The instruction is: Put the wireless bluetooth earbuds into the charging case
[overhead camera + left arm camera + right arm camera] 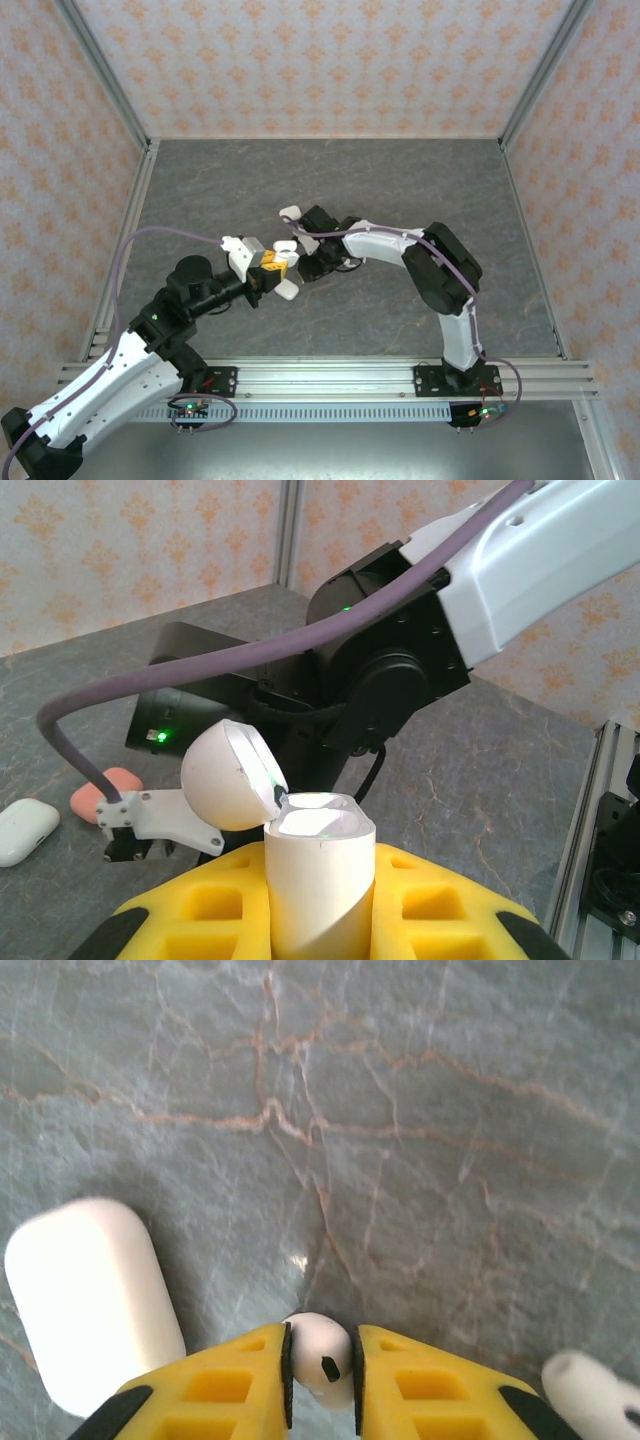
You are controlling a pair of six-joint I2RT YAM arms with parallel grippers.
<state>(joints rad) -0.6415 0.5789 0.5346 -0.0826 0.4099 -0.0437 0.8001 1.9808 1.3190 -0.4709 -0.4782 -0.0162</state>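
My left gripper (320, 925) is shut on the white charging case (320, 865), held upright between its yellow fingers (200, 905). The case's round lid (228, 777) is hinged open to the left, and the top opening looks bright and glossy. My right gripper (320, 1385) points down over the stone tabletop and is partly open around a small white earbud (316, 1345) with a dark oval mark. From above, the two grippers (268, 265) (305, 260) meet near the table's middle.
A closed white case (88, 1305) lies on the table left of the right gripper, and another white rounded piece (595, 1395) lies at the lower right. A coral case (105, 790) and a white case (25, 830) lie beyond the left gripper. The right arm (400, 670) looms close behind the held case.
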